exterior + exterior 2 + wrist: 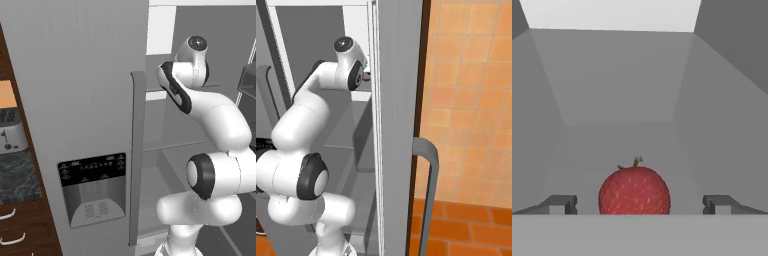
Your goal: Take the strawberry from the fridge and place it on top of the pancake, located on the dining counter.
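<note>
The strawberry (634, 191), red with a small green stalk, sits on a grey shelf inside the fridge (85, 100). My gripper (639, 204) is open, one dark fingertip on each side of the berry, both well clear of it. The arm reaches through the open right half of the fridge, past the closed left door with its black dispenser panel (94, 187). The pancake and the dining counter are out of view.
The open fridge door (398, 125) stands edge-on just right of the arm, with its handle (426, 190) low down. Grey shelves (167, 145) lie below the hand. A toaster (10, 137) stands on dark granite at the left, above wood drawers (20, 225).
</note>
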